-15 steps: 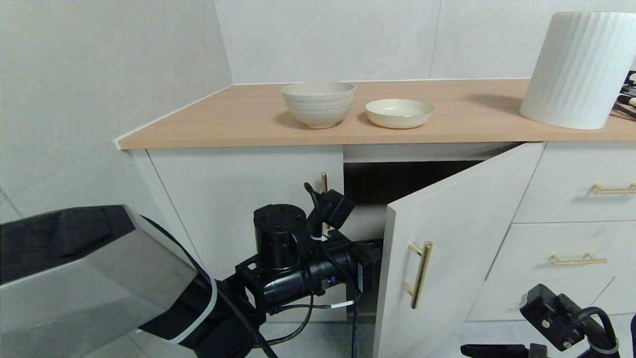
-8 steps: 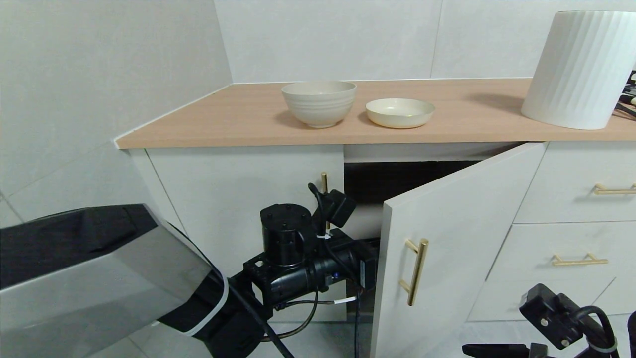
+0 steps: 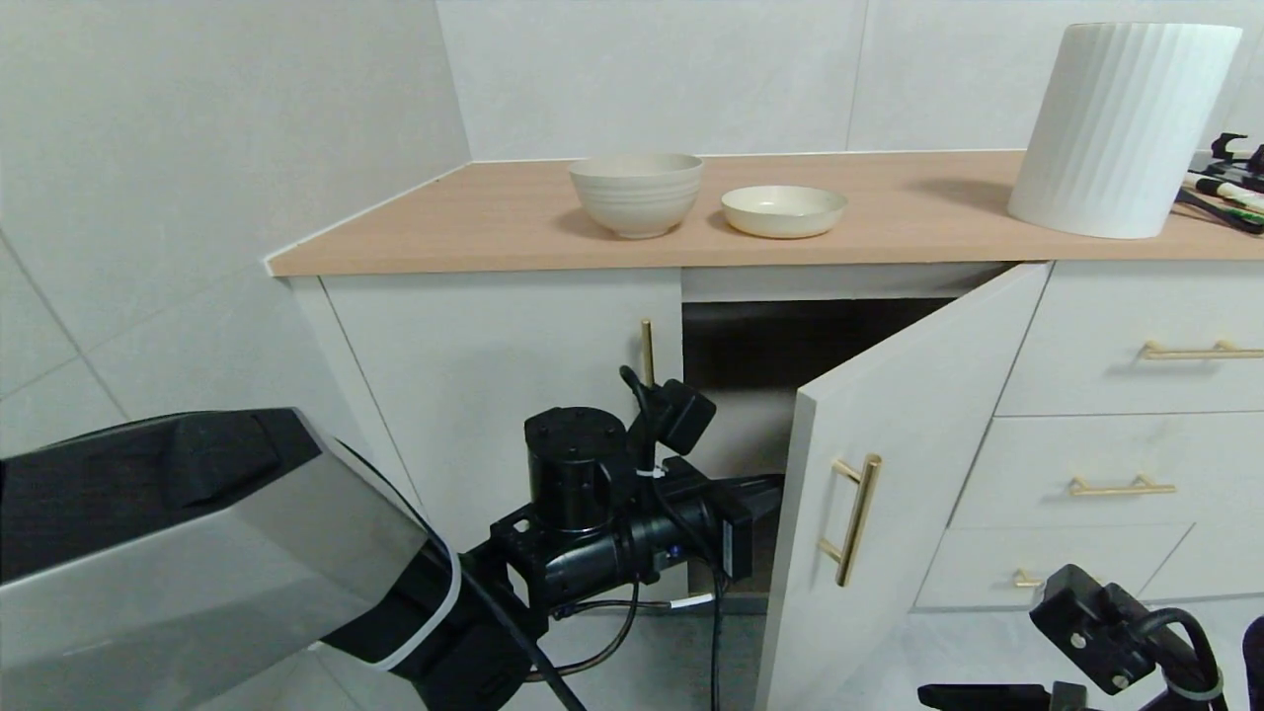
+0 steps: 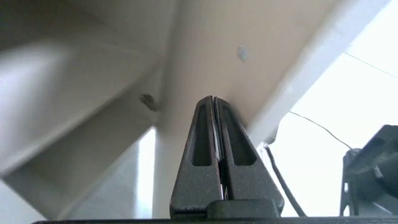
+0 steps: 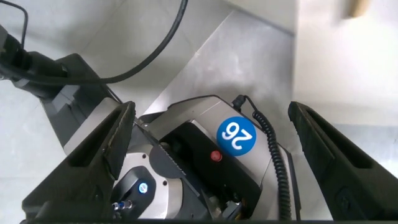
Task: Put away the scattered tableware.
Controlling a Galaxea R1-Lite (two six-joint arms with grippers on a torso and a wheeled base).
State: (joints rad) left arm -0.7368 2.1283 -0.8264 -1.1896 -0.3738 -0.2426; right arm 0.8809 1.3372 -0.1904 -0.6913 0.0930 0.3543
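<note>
Head camera shifted over last second, whole scene displaced; bowl [image 3: 636, 193] and shallow dish [image 3: 784, 210] unmoved on worktop [image 3: 474, 222], side by side, not touching, bowl on my left. Cabinet door [image 3: 908, 415] beneath them stands ajar, gold handle [image 3: 857, 518] facing me. My left jaws pressed together, low before cabinet opening, tip near door's free edge. My right jaws spread wide, low at my right, over floor tiles. White ribbed container [image 3: 1121, 128] upright farther right on worktop, pens [image 3: 1224, 188] beyond.
</note>
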